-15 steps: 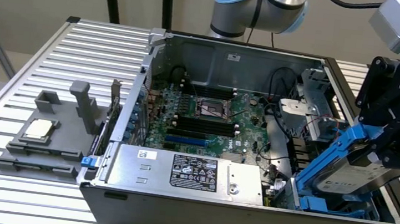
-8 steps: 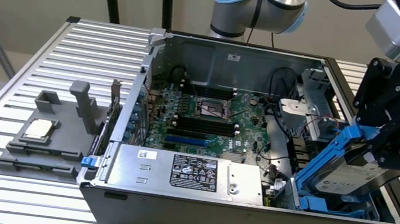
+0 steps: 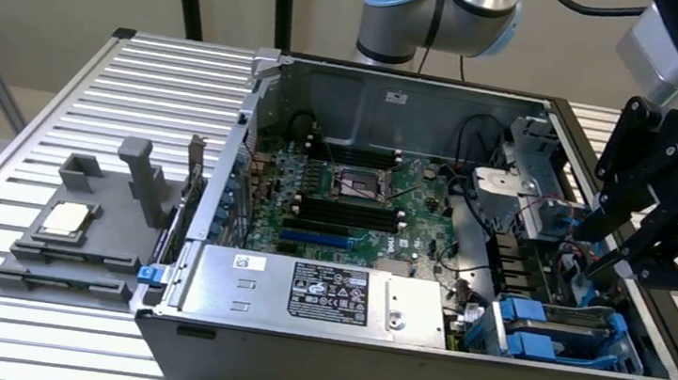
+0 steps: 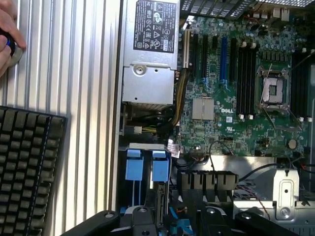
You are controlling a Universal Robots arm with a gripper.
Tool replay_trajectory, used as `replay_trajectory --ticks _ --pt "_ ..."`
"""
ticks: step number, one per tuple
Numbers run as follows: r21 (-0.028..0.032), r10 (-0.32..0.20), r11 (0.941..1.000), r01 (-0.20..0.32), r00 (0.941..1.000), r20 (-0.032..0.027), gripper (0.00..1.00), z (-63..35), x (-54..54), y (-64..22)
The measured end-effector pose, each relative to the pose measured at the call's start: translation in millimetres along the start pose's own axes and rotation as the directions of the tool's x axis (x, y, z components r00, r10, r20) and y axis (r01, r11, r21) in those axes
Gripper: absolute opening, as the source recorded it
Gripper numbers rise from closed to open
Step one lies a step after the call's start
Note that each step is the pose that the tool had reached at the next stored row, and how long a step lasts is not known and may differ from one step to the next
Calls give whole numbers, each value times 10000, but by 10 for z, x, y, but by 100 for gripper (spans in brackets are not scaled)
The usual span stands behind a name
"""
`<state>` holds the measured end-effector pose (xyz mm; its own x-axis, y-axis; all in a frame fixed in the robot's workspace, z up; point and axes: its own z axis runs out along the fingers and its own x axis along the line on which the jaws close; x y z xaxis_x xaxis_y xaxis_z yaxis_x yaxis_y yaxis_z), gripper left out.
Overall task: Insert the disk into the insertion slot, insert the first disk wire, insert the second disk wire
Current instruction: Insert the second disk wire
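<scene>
The arm (image 3: 440,11) comes over the back wall of the open computer case (image 3: 420,378) and bends down at the drive-cage end, so that the black pincer (image 3: 596,262) hangs slanted and pointing downward above that end compartment. The pincer stands part open, but whether it holds anything cannot be told. Just beneath the pincer and a little in front of it lies the insertion slot (image 3: 609,353), a bay of the dark cage with blue rails. As far as its blue frame and a strip of silver show, the disk (image 3: 530,314) sits in that bay, with its blue tabs turned away from the pincer toward the power-supply box (image 3: 316,292). Thin reddish wires (image 3: 551,210) run just beside the pincer, and the green motherboard (image 3: 351,201) lies beyond them. Well apart from the pincer, outside the case on the ribbed table (image 3: 161,86), stands a grey fixture (image 3: 82,229). In the wrist view a person's hand (image 4: 7,34) rests on the table near a black keyboard (image 4: 27,167), both far from the pincer.
</scene>
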<state>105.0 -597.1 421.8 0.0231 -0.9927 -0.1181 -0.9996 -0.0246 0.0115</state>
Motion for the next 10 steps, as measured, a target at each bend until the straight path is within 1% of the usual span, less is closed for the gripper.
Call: replay_trajectory --ticks 3,6,9,10 --pt "-1 -2 10000 2 10000 4 39 -1 1 -9" --pt "-1 -1 10000 1 10000 12 39 -1 2 -63" --pt "0 -1 10000 1 10000 15 39 1 2 -89" --pt "-1 -2 10000 2 10000 15 30 2 2 -95"
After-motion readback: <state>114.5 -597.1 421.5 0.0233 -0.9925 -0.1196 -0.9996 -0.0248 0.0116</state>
